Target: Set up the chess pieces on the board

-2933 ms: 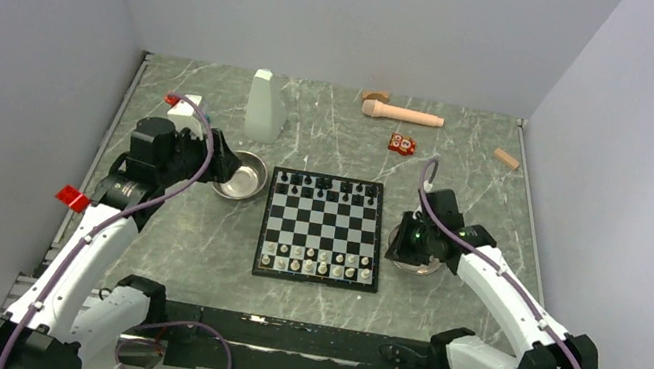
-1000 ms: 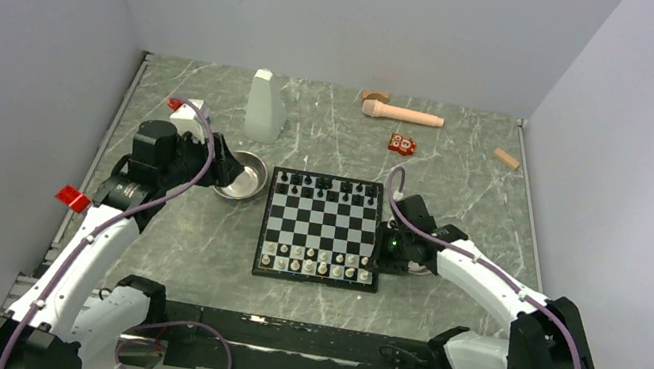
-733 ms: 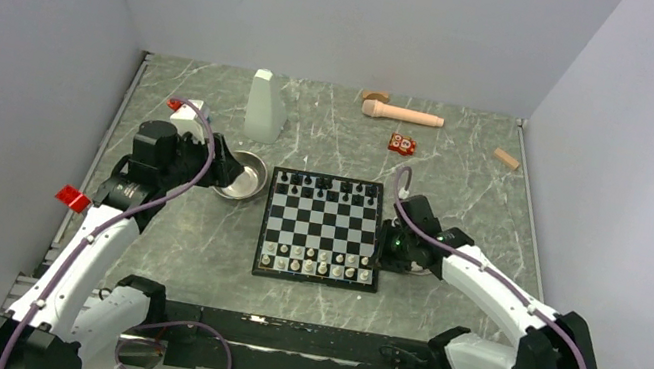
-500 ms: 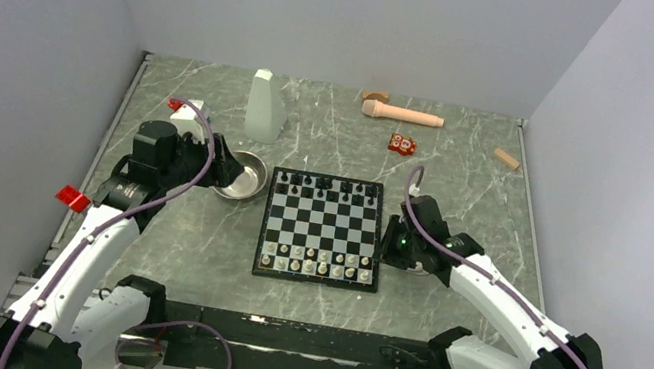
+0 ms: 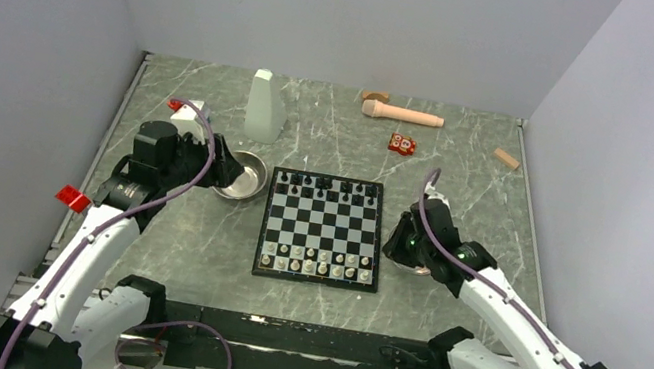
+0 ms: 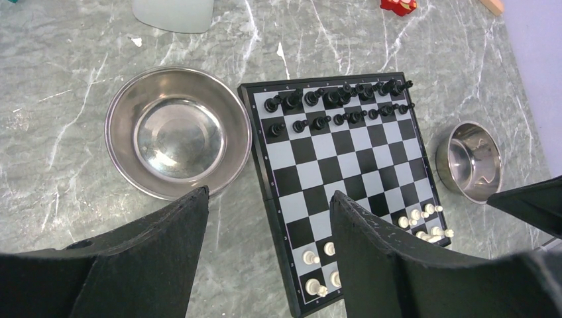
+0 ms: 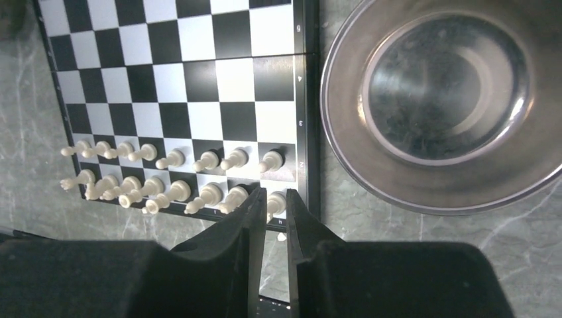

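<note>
The board (image 5: 323, 230) lies mid-table, also in the left wrist view (image 6: 344, 152) and the right wrist view (image 7: 199, 79). Black chess pieces (image 5: 333, 186) fill its two far rows (image 6: 338, 106). White pieces (image 5: 317, 262) stand in the two near rows (image 7: 172, 179). My right gripper (image 5: 406, 244) hovers just right of the board. Its jaws (image 7: 272, 195) are a narrow slit apart and empty, with the corner white piece (image 7: 276, 203) seen below them on its square. My left gripper (image 6: 268, 199) hangs wide open and empty near the left bowl (image 5: 241, 177).
A steel bowl (image 6: 177, 132) sits left of the board. Another bowl (image 7: 444, 99) sits on the right, under my right arm. At the back are a white bottle (image 5: 266, 106), a wooden pestle (image 5: 404, 113), a red toy block (image 5: 401, 144) and a wooden block (image 5: 506, 158).
My right gripper has pulled back from the board's near right corner and drifted right, over the right bowl. The left arm has not moved.
</note>
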